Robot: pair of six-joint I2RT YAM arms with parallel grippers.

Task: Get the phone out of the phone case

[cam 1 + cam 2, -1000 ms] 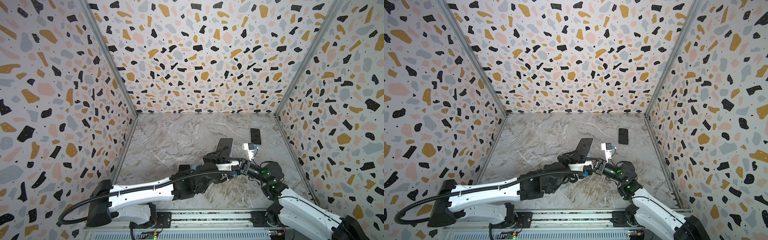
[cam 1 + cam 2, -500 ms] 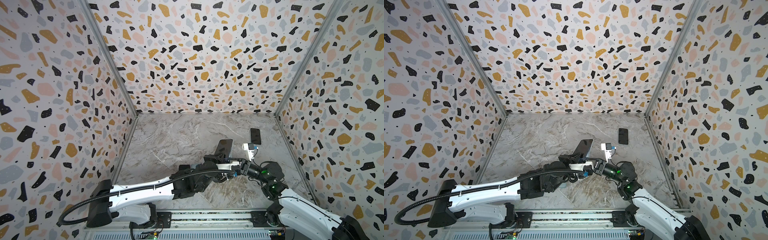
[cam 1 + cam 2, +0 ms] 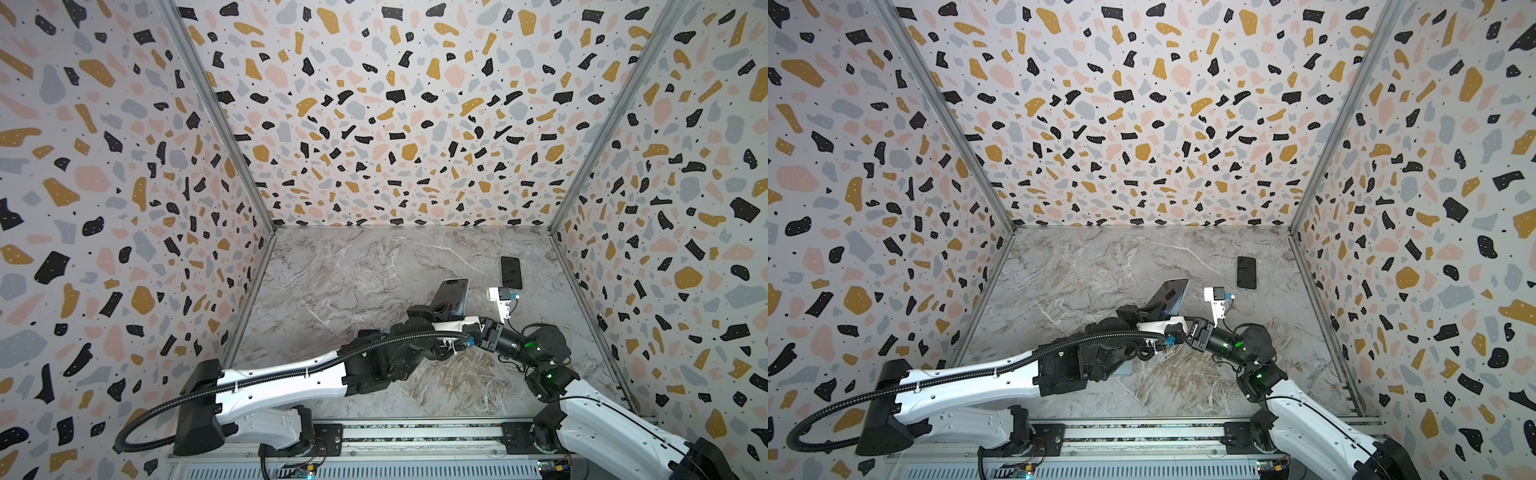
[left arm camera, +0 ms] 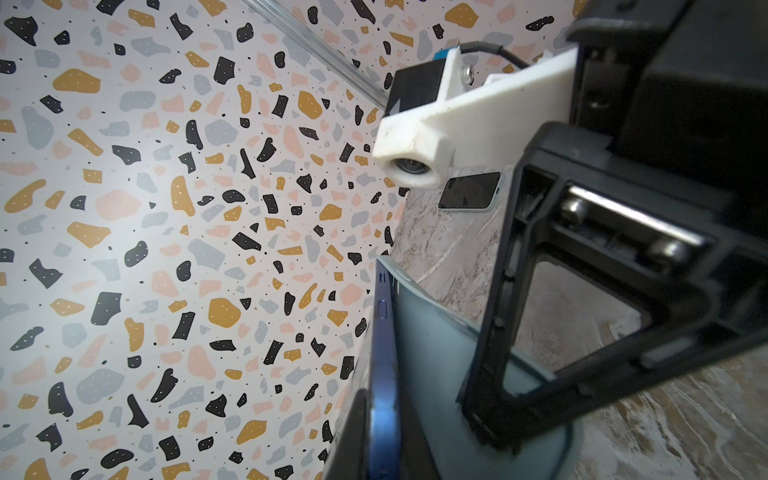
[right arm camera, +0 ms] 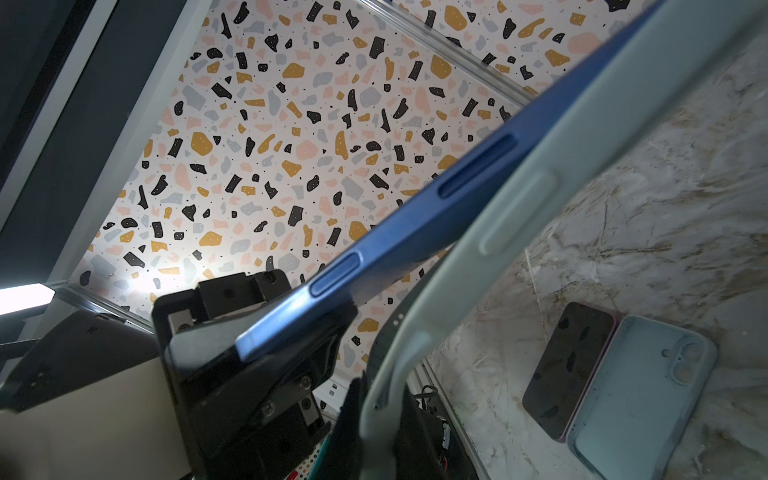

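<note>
Speckled walls, marble tabletop [image 3: 353,270]. Blue phone [image 5: 415,224] tilted up off tabletop, just off centre toward 2 o'clock, one end free of pale case [image 5: 540,178]. Left tool [image 5: 299,328] clamped on phone's bare end; right tool [image 4: 482,411] pinching case. Phone likely rigid, slick, breakable: hold by edges. Case looks soft, bends away. Spare phone [image 3: 510,272] flat, farther out at 2 o'clock.
</note>
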